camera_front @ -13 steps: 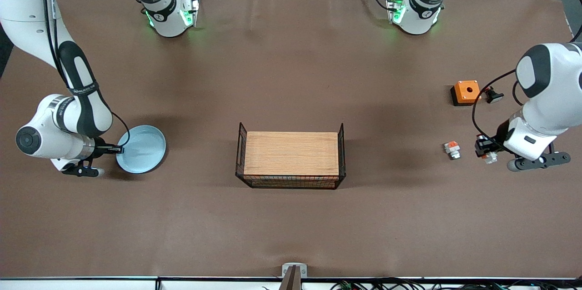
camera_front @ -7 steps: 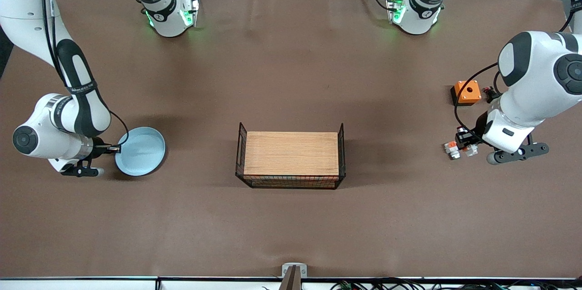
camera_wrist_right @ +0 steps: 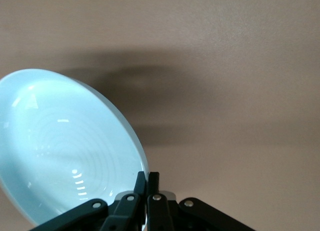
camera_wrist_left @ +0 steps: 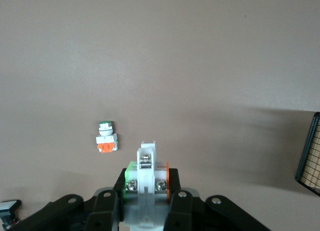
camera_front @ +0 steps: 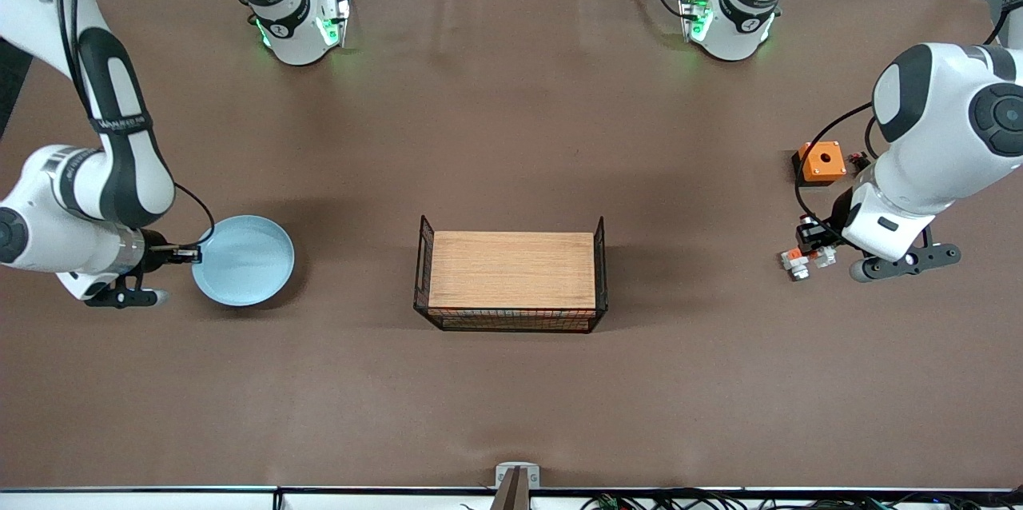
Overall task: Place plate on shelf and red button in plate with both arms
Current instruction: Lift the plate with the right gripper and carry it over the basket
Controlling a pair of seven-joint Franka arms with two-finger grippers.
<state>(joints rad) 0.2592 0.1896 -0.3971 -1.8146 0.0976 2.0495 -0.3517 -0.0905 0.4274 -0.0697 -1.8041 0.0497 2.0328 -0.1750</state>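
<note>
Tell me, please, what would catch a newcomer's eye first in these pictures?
Probably the wooden board in its wire basket at mid-table. Toward the right arm's end, the right end effector pinches the pale-blue plate by its rim; toward the left arm's end, the left end effector grips the red button.

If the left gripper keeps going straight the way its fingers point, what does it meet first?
Probably nothing soon: the left gripper, shut on the red button, points over bare table. The white block sits off to one side; depth is uncertain.

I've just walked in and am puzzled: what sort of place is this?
Probably a robot test lab: two white arms fixed along a brown-covered table, a wire basket, a plate and an orange box laid out, cables trailing.
</note>
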